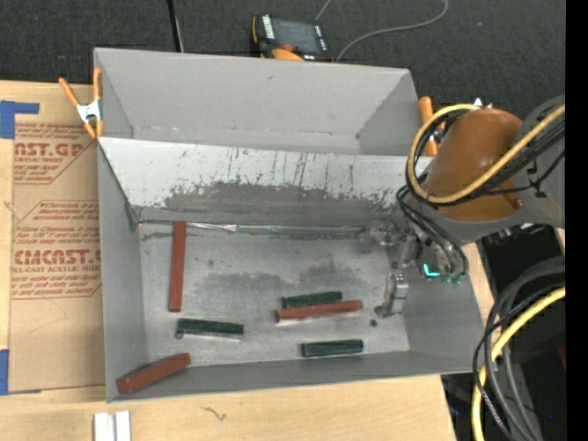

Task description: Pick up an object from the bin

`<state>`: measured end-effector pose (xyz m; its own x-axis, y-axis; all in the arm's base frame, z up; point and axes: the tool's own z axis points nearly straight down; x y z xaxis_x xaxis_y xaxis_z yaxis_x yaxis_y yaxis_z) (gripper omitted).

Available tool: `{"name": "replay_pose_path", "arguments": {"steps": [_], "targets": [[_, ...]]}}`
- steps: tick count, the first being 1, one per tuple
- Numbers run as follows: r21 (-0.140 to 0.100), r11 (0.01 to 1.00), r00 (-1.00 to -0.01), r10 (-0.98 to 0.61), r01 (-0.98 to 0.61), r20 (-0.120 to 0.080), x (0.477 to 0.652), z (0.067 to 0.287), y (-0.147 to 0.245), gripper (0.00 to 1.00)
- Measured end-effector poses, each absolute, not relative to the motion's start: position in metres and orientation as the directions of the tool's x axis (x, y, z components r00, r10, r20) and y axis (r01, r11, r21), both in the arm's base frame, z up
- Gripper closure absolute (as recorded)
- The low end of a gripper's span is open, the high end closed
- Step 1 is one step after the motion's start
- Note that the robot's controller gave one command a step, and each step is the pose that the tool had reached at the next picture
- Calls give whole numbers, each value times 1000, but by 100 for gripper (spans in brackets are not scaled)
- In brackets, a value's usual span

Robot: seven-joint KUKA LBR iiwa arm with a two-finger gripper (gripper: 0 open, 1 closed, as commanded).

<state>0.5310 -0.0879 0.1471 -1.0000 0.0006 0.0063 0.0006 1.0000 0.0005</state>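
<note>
Scuffed grey metal makes up the floor of the bin [257, 108], which stands on a light wooden surface. The arm's gripper [396, 296] hangs low over the floor at the bin's right side; whether it is apart or together cannot be told, and nothing shows clamped in it. Nearest to it is a red-brown bar [319, 311], lying flat near the middle with its right end just left of the gripper. A dark green bar [311, 299] lies alongside it on the far side, touching or nearly so. Another dark green bar [332, 347] lies closer to the front wall. Well to the left are a third green bar [210, 329], a long red-brown bar [176, 266] pointing front to back, and a short red-brown bar [152, 373] in the front left corner.
</note>
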Motion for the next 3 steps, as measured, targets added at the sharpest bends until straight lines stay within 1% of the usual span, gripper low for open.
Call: {"name": "replay_pose_path", "arguments": {"steps": [1, 2, 3], "targets": [[2, 989, -989, 147, 147, 7, 505, 76, -51, 0], [0, 989, -989, 147, 147, 1, 507, 79, -53, 100], [1, 995, -995, 96, 96, -9, 504, 283, -51, 100]]}}
